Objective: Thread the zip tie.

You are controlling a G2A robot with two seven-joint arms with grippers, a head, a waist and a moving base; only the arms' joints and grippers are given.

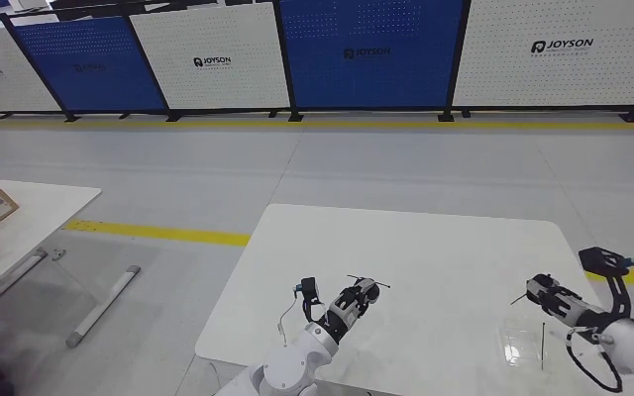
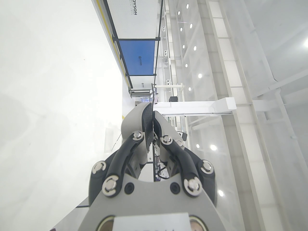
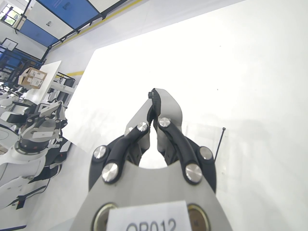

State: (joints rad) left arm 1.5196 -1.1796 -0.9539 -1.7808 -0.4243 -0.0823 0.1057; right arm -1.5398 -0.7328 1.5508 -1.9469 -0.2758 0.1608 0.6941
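Left end effector [image 2: 152, 112] clamps a whippy zip tie [image 2: 152, 94], right end effector [image 3: 156, 98] a second zip tie [image 3: 151, 94]; probably best held near tips.

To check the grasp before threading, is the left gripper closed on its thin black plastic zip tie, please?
Shut: the pads of the left gripper meet, pinching the thin black plastic zip tie, which pokes out beyond them.

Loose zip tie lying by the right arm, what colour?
The zip tie is black; it shows best in the right wrist view.
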